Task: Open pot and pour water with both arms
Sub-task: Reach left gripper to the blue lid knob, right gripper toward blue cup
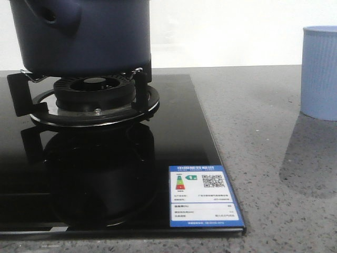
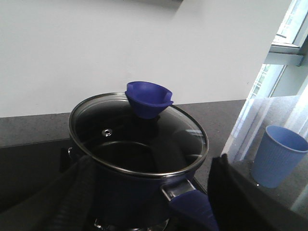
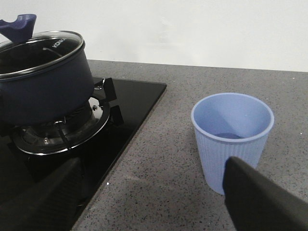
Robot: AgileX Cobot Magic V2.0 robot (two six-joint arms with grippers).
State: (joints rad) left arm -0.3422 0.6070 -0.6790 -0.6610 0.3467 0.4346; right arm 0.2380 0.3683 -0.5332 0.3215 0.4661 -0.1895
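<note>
1. Pot (image 1: 84,37) sits on the burner grate (image 1: 92,103) of the black cooktop (image 1: 174,137), at the upper left of the front view, its glass lid (image 2: 137,137) still on.
2. In the left wrist view the left gripper (image 2: 149,192) is spread wide and holds nothing; the pot fills the centre of that frame, between the two fingers, with the blue lid knob (image 2: 148,98) just above centre.
3. The right gripper (image 3: 154,192) is likewise parted and empty, facing the light blue cup (image 3: 232,137) at centre right of its frame, with the pot off at the upper left.
4. Judging by this, the left arm is nearer the lid, so the lift would fall to it.
5. The pot's blue handle (image 2: 190,204) points toward the lower right of the left wrist frame.
</note>
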